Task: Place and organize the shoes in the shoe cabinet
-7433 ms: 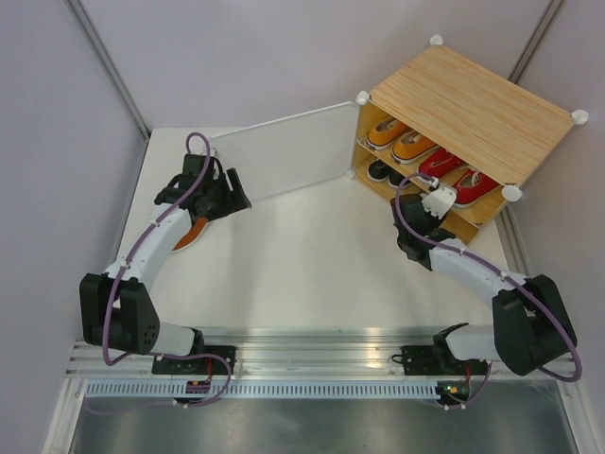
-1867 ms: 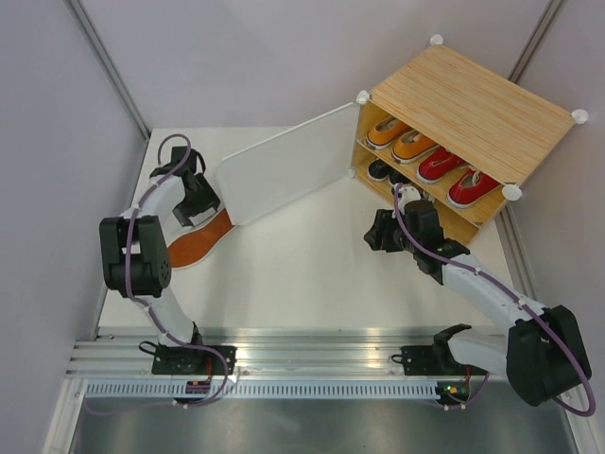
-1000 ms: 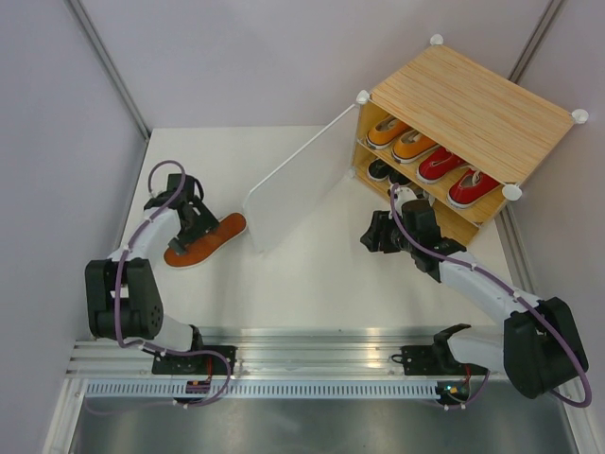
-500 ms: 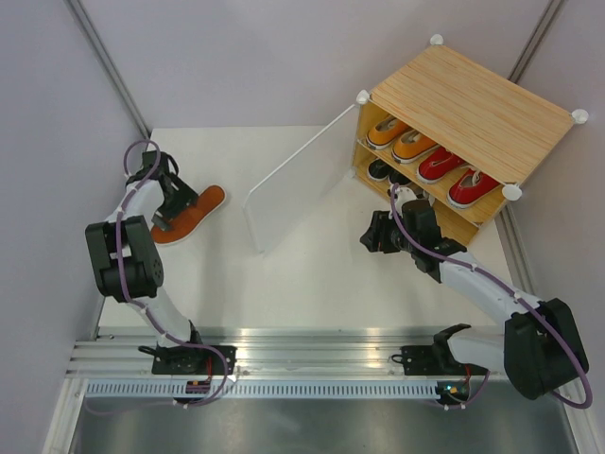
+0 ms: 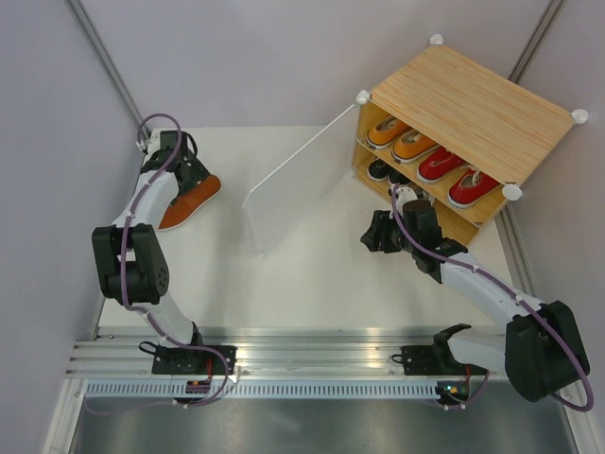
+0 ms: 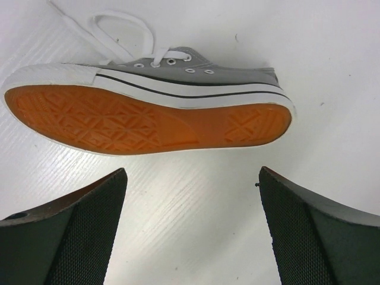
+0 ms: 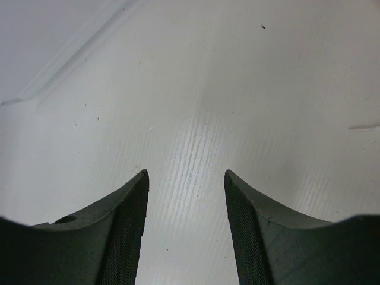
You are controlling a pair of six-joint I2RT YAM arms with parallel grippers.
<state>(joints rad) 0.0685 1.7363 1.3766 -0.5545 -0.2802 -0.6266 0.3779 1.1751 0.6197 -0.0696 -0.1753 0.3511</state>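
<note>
A grey shoe point(image 6: 178, 74) lies on its side on the table, orange sole point(image 5: 192, 201) facing my left gripper. My left gripper point(image 6: 191, 173) is open and empty, just short of the sole, at the far left point(image 5: 185, 173). The shoe cabinet point(image 5: 473, 99) stands at the back right with its door point(image 5: 293, 184) swung half open. Inside are two orange shoes point(image 5: 397, 137) and two red shoes point(image 5: 454, 175) on the upper shelf, and two black shoes point(image 5: 378, 170) below. My right gripper point(image 5: 371, 233) is open and empty over bare table point(image 7: 186, 173), in front of the cabinet.
The left wall runs close behind the left gripper and the grey shoe. The open door's free edge point(image 5: 253, 222) stands out over the middle of the table. The door's lower edge shows at the top left of the right wrist view point(image 7: 65, 56).
The door has swung from wide open to half open. The left arm moved to the far left and the grey shoe shifted with it. The right gripper drew back from the red shoes.
</note>
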